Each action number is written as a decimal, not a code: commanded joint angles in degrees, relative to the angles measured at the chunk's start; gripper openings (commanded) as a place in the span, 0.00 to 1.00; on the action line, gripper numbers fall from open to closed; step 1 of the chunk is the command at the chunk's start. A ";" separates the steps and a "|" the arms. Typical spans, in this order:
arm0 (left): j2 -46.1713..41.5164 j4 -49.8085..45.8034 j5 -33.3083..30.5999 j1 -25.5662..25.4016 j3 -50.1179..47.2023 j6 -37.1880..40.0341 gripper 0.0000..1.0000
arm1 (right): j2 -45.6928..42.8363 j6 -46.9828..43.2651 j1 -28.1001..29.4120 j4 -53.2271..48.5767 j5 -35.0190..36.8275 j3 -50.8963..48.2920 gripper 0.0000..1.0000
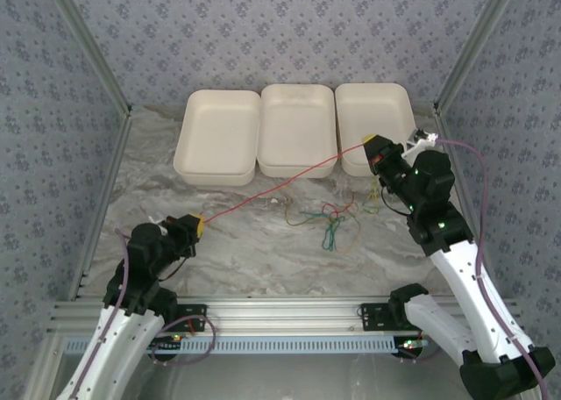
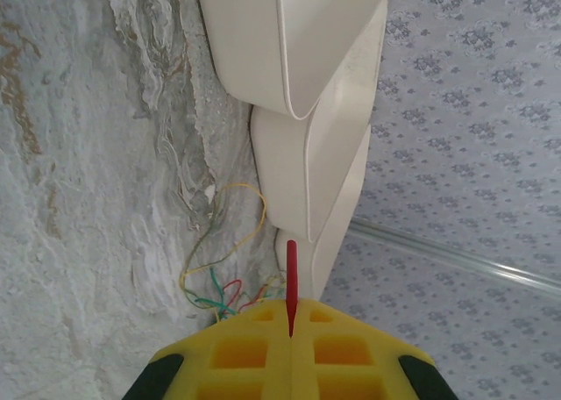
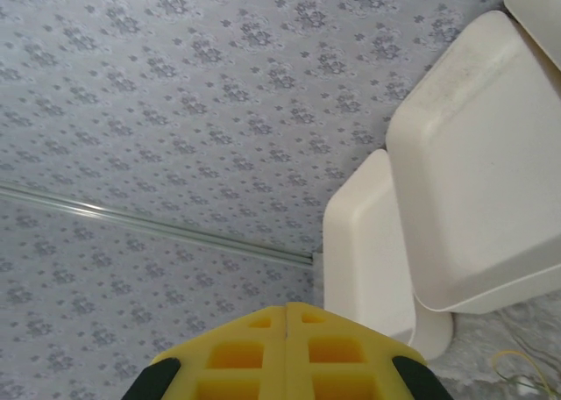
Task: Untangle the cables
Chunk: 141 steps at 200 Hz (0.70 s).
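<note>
We count three white trays [image 1: 298, 124] in a row by the far wall, and one red cable [image 1: 280, 182] drawn straight between two grippers. The left gripper [image 1: 198, 223] pinches one end in its yellow pads [image 2: 237, 352]; the right gripper [image 1: 375, 147], jaws pressed together, holds the other. Hair-thin yellow, green and red cables [image 1: 329, 220] lie knotted on the marble table [image 1: 237, 260] near the right arm, with bare marble to their left

Three white rectangular trays [image 1: 217, 137]: matt, smooth, plastic-looking. Grey marbled tabletop [image 1: 245, 242]: matt, faintly grainy. Silver frame rail [image 1: 289, 317]: brushed metal.
</note>
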 commanded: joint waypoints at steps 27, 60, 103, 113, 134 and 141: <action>-3.38 -8.08 -9.32 -0.37 -3.87 -15.57 0.00 | -1.60 5.37 -2.78 10.40 12.77 1.48 0.00; -1.45 -5.14 -8.74 -0.64 -3.12 -14.02 0.00 | 0.65 0.55 -1.80 4.18 11.97 7.12 0.00; 13.11 3.49 -1.37 0.22 1.68 3.26 0.36 | 6.18 -11.78 3.82 -3.38 13.41 13.83 0.00; 14.65 3.45 -0.77 0.22 3.64 6.64 0.50 | 7.94 -13.34 4.46 -4.09 12.01 14.39 0.00; 15.32 -2.71 -2.26 0.22 12.09 17.70 0.67 | 11.10 -15.88 5.95 -5.57 10.47 18.05 0.00; 15.32 -3.92 -2.64 0.01 15.14 22.06 0.67 | 11.94 -16.51 6.30 -6.07 10.09 19.00 0.00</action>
